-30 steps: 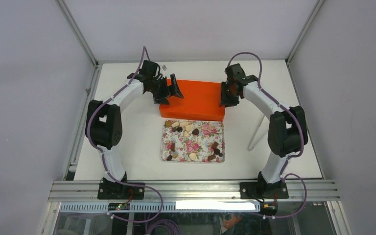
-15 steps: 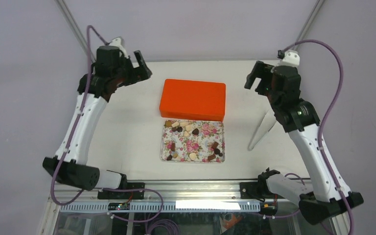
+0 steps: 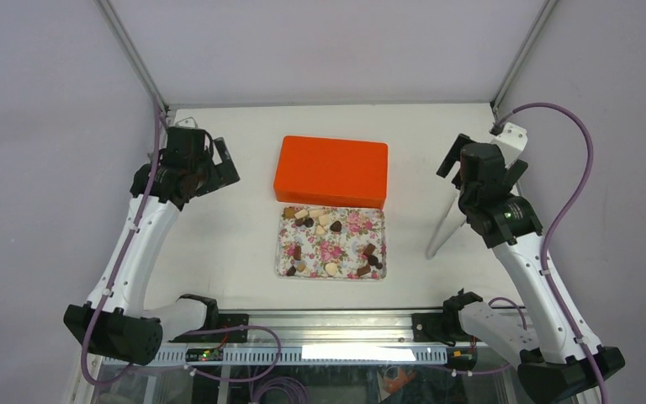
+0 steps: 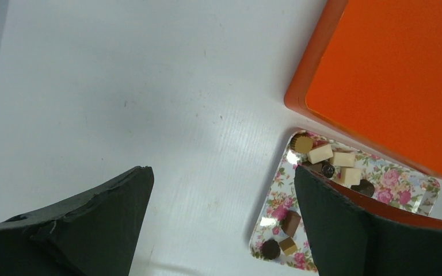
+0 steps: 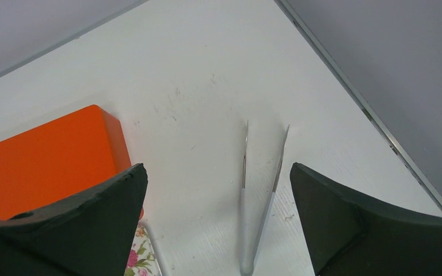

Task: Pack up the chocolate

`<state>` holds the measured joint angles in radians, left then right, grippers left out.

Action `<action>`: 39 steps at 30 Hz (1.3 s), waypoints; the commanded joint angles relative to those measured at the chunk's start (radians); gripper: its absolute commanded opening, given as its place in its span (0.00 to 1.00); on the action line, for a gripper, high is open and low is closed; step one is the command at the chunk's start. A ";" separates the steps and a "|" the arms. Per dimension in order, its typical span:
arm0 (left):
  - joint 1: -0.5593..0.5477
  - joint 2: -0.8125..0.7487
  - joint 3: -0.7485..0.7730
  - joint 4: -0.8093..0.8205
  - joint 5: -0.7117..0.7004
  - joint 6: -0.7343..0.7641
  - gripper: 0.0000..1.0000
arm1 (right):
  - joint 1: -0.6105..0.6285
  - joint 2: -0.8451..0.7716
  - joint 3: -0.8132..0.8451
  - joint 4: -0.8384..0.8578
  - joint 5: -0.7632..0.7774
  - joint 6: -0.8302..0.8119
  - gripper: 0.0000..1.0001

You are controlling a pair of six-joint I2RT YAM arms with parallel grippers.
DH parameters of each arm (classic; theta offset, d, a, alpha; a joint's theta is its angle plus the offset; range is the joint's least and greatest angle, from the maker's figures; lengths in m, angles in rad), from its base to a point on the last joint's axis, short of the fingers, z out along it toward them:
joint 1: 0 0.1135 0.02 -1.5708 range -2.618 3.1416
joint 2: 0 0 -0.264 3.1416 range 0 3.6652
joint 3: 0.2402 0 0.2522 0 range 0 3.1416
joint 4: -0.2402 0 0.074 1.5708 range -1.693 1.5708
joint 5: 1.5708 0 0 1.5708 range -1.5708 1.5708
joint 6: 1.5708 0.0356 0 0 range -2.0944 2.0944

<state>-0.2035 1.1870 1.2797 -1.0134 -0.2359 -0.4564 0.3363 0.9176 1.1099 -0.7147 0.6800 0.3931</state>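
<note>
While the left gripper (image 4: 221,169) and right gripper (image 5: 218,167) hang empty, fingers wide apart, the chocolate (image 3: 335,226) lies loose on the floral tray (image 3: 349,223), where a clumsy pinch could scatter tiny pieces.

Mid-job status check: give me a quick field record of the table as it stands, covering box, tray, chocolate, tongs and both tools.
box: orange, closed, at the far middle of the table
tray: flowered, directly in front of the box
chocolate: loose pieces scattered on the tray
tongs: metal, lying on the table right of the tray, untouched
left tool: open, empty, above the table left of the box
right tool: open, empty, above the tongs
</note>
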 commanded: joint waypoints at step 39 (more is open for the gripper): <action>-0.005 -0.240 -0.107 0.147 -0.164 -0.056 0.99 | -0.004 0.001 0.010 0.030 0.029 0.144 0.99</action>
<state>-0.2035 0.9741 1.1801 -0.9367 -0.3882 -0.5125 0.3363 0.9268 1.1160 -0.7319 0.6827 0.5079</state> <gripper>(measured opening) 0.991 0.990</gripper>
